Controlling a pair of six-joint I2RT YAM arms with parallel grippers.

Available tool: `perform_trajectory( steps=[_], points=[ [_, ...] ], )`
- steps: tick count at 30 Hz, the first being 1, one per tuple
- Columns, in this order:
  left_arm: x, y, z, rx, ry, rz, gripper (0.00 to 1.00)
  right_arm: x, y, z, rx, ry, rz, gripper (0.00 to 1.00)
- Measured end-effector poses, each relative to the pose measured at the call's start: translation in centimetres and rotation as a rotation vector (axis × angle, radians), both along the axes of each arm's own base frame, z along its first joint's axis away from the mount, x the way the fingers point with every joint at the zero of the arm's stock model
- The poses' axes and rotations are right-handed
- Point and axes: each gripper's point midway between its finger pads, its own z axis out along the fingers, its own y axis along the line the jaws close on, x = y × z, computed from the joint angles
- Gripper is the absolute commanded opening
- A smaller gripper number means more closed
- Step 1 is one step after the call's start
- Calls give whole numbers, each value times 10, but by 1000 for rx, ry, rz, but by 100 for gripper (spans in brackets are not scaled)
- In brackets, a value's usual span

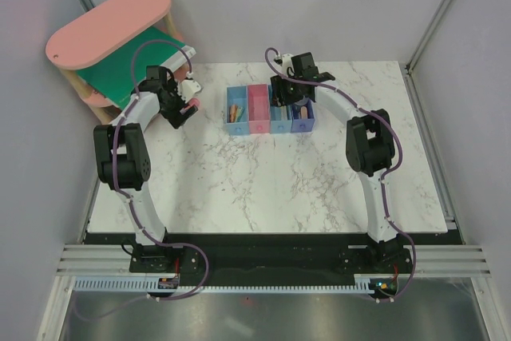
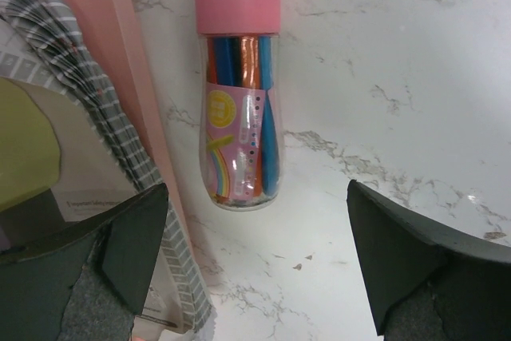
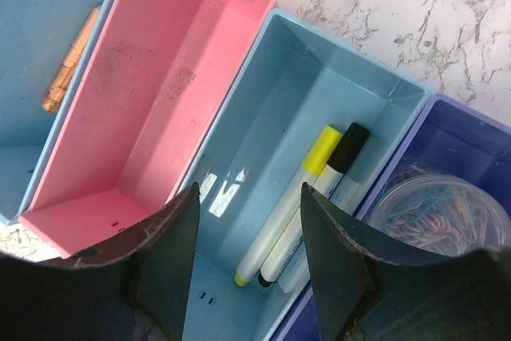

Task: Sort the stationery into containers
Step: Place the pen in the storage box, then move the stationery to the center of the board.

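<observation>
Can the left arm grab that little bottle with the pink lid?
Probably yes. The left gripper is open and aimed at the bottle, which lies flat on the table with bare marble on one side. The pink shelf edge sits close along its other side, so there is little room there.

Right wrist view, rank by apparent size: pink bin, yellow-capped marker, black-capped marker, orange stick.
1. pink bin
2. yellow-capped marker and black-capped marker, which look about alike; the black one is partly hidden
3. orange stick
</observation>
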Motion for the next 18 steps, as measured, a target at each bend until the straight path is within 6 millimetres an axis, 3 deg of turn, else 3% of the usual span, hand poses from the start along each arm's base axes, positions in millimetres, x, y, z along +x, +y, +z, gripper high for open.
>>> perform_trajectory(
  steps=[6,18],
  points=[
    [9,10,-5,63,-40,1,100,-1,2,0,1,1,6,61],
    [9,10,-41,76,6,-46,100,-2,4,-3,2,-2,7,61]
  ],
)
